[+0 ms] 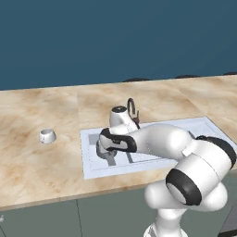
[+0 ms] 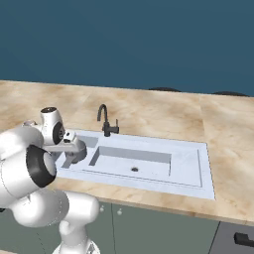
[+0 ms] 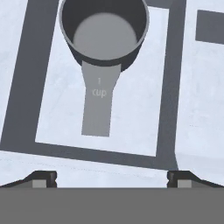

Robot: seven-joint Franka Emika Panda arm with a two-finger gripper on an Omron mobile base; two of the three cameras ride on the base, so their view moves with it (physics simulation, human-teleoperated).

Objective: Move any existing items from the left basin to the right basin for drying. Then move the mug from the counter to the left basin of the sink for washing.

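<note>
1. Now, the jaws are seen spread wide, grasping nothing, above the left basin (image 3: 131, 118).
2. The measuring cup is seen on that basin's floor, handle toward the jaws.
3. The mug (image 1: 47, 135) is left on the desk (image 1: 41, 111), well apart from the sink (image 2: 193, 171).

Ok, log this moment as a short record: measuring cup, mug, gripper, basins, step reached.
measuring cup: dark grey, lying in the left basin, handle toward the gripper, marked "1 cup"
mug: white, upright on the counter, left of the sink
gripper: open, above the measuring cup's handle, nothing held
right basin: holds no item
faucet: black, behind the sink
step: measuring cup not yet moved; mug not yet moved
</note>
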